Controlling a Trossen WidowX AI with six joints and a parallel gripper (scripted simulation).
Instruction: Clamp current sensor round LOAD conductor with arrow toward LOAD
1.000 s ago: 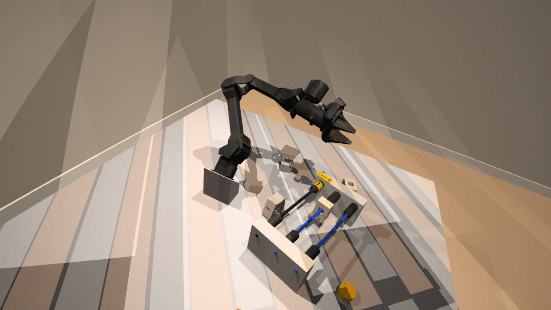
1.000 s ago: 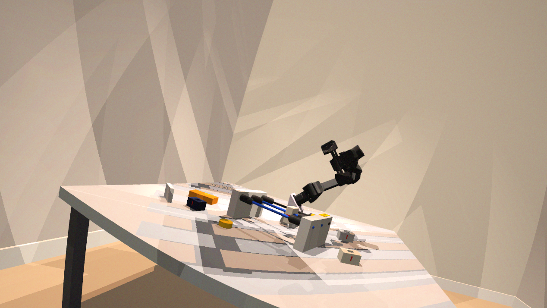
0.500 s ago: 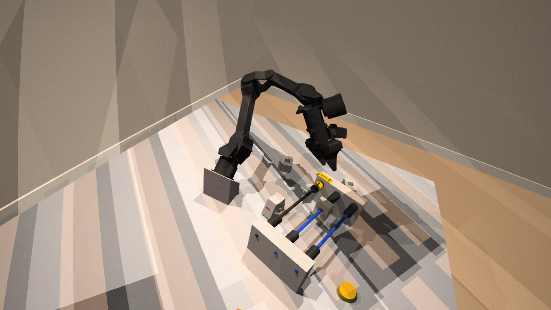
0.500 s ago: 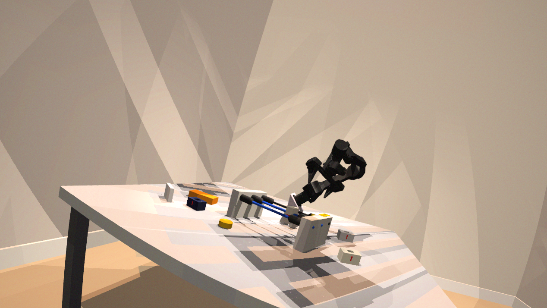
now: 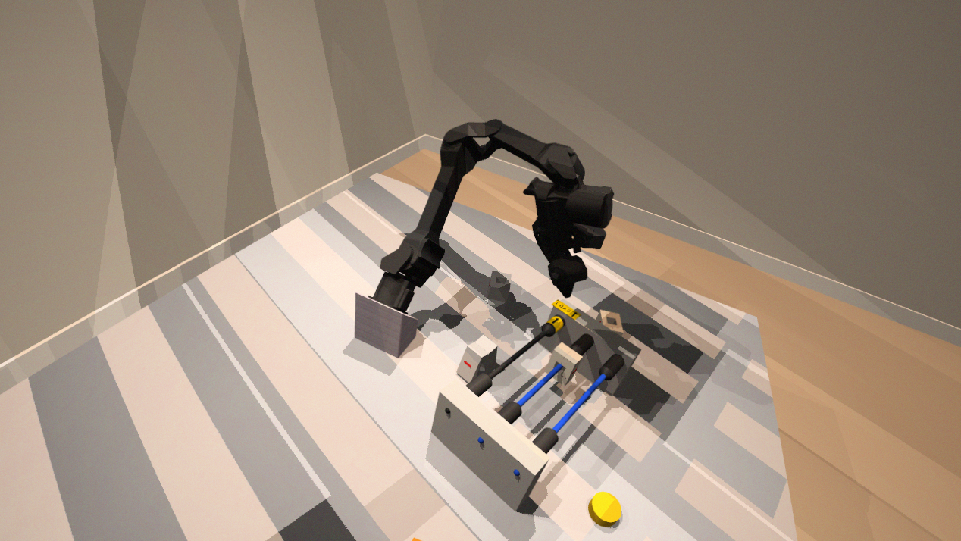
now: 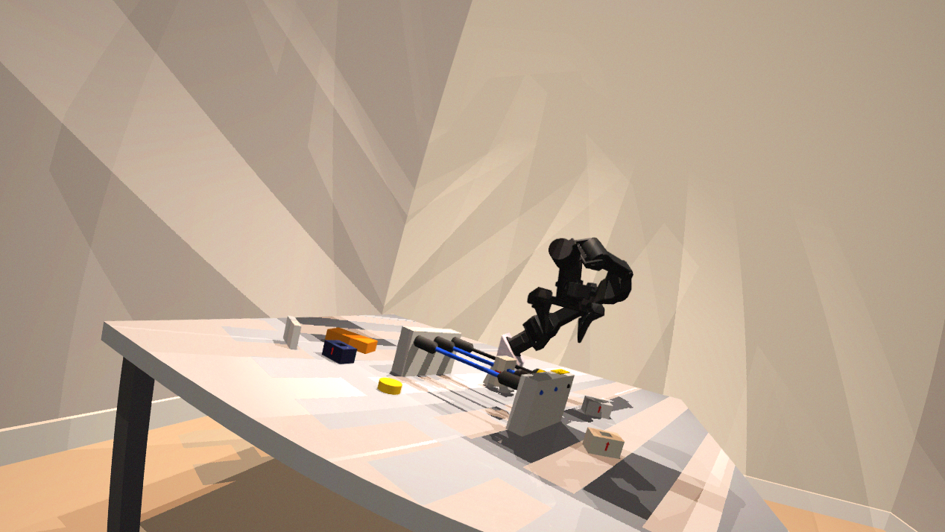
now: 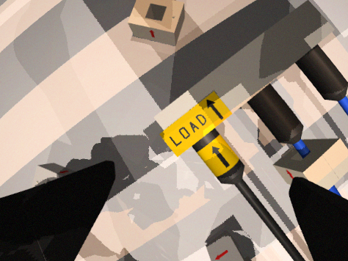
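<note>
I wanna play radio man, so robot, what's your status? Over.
Gripper open, holding nothing. LOAD wire without a sensor around it. Blue wire beside it has a box on.

You are looking at a test bench setup, lab or workshop in kind; which one you cannot tell. At the middle of your top view, a black jointed arm (image 5: 440,201) (image 6: 621,274) stands on the desk (image 5: 221,376) (image 6: 277,409). Toward five o'clock of it, black and blue conductors (image 5: 518,356) (image 6: 469,361) run between two upright blocks (image 5: 480,446) (image 6: 539,406), beside a yellow LOAD label (image 5: 565,309) (image 7: 191,128). Plain walls (image 5: 638,101) (image 6: 661,165) surround you.
</note>
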